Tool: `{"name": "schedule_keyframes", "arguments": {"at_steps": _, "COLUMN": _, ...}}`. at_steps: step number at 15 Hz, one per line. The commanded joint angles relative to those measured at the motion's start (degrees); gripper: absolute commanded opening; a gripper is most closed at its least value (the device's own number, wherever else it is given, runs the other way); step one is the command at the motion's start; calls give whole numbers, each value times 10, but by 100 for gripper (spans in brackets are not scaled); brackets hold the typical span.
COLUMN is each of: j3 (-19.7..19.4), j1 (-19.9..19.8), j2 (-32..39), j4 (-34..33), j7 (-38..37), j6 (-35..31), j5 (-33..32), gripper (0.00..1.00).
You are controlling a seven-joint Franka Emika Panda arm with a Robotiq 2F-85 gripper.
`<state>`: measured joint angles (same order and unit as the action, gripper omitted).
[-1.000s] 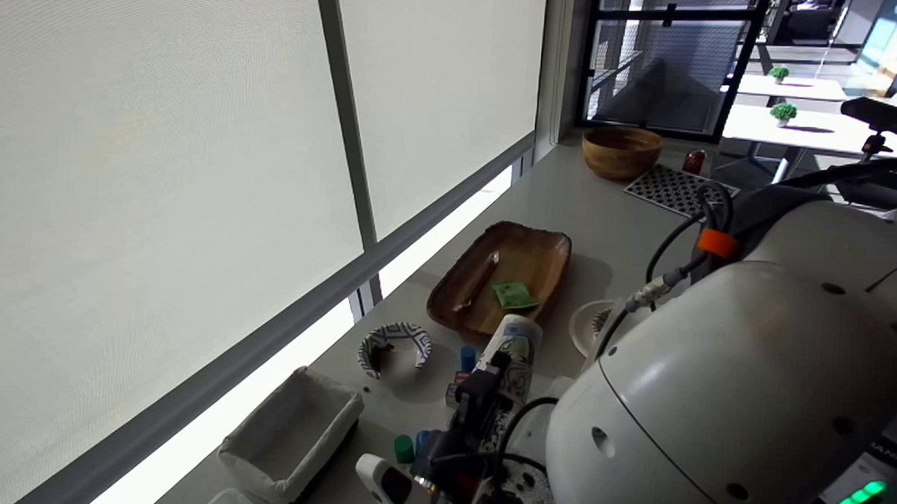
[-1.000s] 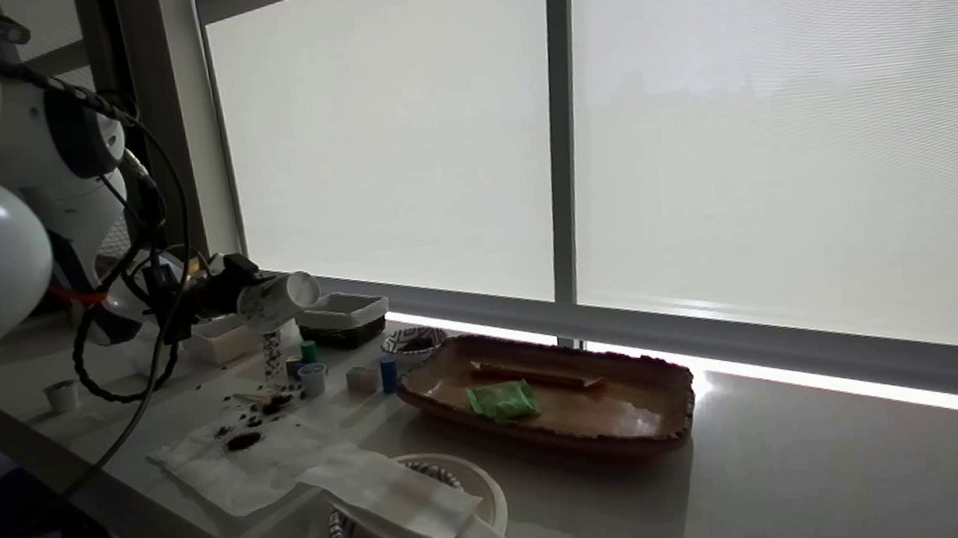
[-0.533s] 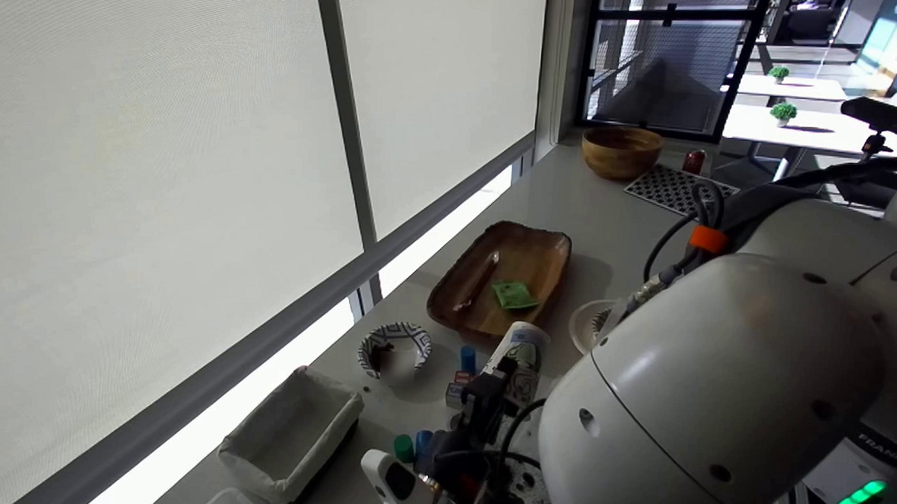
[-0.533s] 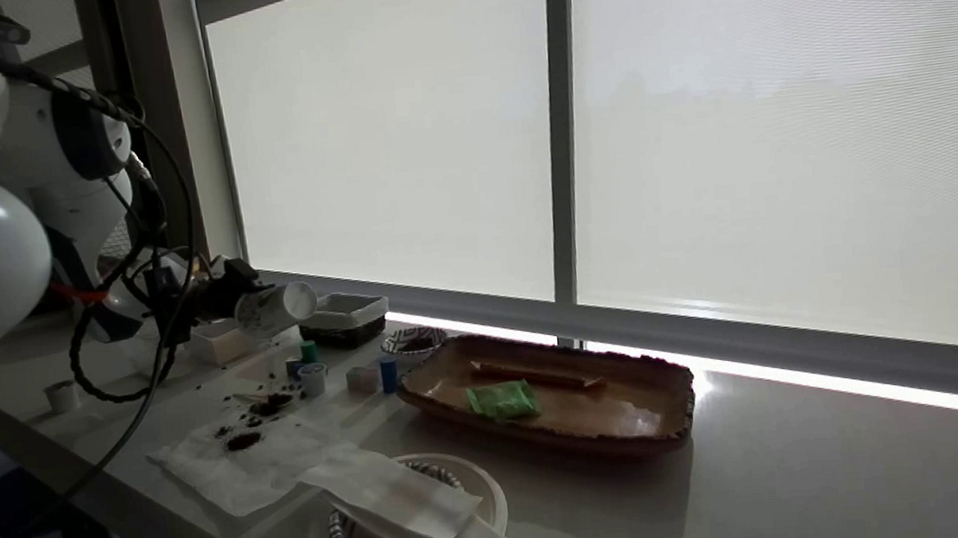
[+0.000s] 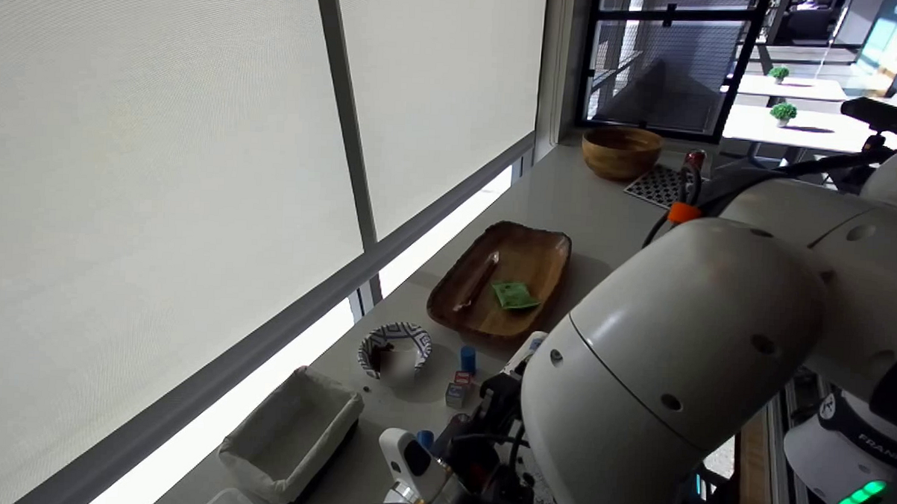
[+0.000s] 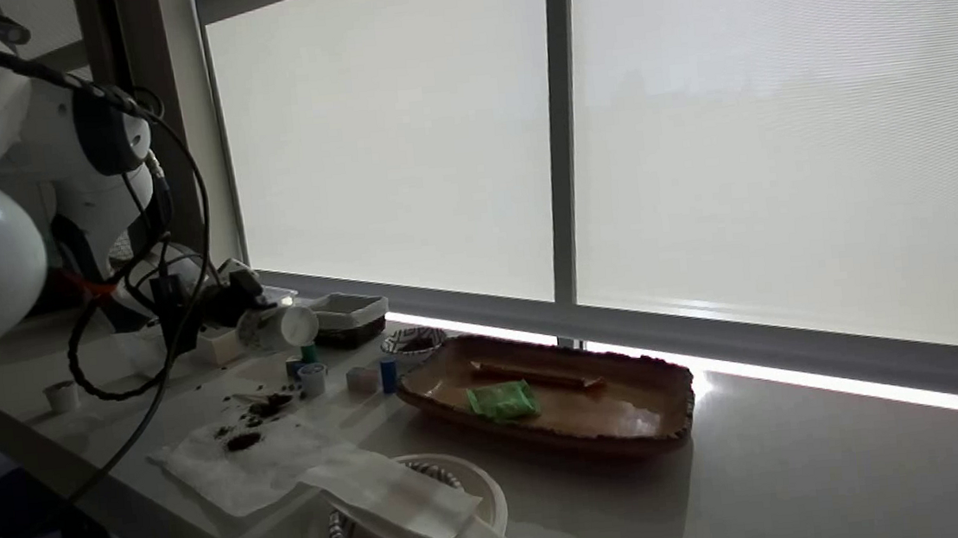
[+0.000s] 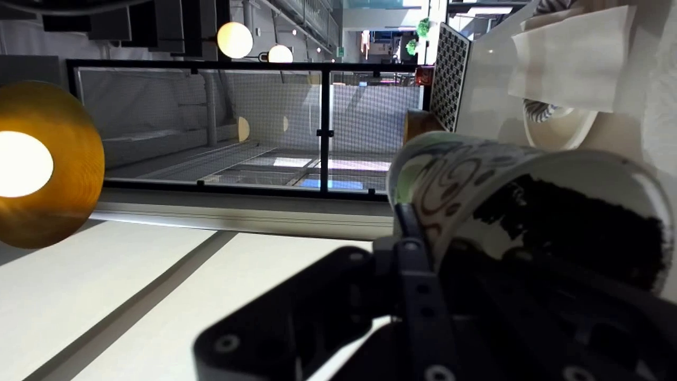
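My gripper (image 7: 439, 233) is shut on a patterned paper cup (image 7: 460, 169). One dark finger (image 7: 415, 254) presses the cup's outer wall; the opposite finger is lost in shadow. The cup lies on its side, its mouth facing the wrist camera, and dark grounds (image 7: 582, 227) cling inside. In an exterior view the cup (image 6: 263, 331) is above the table with its white base facing out. In an exterior view the arm mostly hides the cup (image 5: 525, 352). Below it are a small white tub (image 6: 313, 381), a green-capped item (image 6: 309, 352) and dark spilled grounds (image 6: 272, 406).
A white napkin (image 6: 229, 486) bears more grounds. A wooden tray (image 6: 631, 420) holds a green packet (image 6: 503, 400) and a brown stick. A patterned bowl (image 5: 395, 332), lined basket (image 5: 293, 433), blue cylinder (image 5: 468, 359), small boxes (image 5: 456, 392) and a plate (image 6: 490, 498) stand around.
My gripper has lowered with the cup still held, and the arm has swung so it hides more of the cup. A speckled streak under the cup a second ago is gone.
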<state>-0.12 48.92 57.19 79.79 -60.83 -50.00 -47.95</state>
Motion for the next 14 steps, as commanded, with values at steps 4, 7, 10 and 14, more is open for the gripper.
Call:
{"name": "schedule_keyframes", "arguments": {"at_steps": 4, "j3": 61, "j1": -67, "j2": -108, "j4": 133, "j7": -138, "j6": -96, "j5": 50, "gripper": 1}}
{"name": "schedule_keyframes", "arguments": {"at_steps": 7, "j3": 82, "j1": -81, "j2": -169, "j4": 194, "j7": -177, "j6": -103, "j5": 56, "gripper": 1}}
{"name": "schedule_keyframes", "arguments": {"at_steps": 10, "j3": 110, "j1": -102, "j2": -229, "j4": 256, "j7": -209, "j6": -142, "j5": 60, "gripper": 1}}
{"name": "schedule_keyframes", "arguments": {"at_steps": 14, "j3": 138, "j1": -136, "j2": -306, "j4": 346, "j7": -242, "j6": -244, "j5": 68, "gripper": 1}}
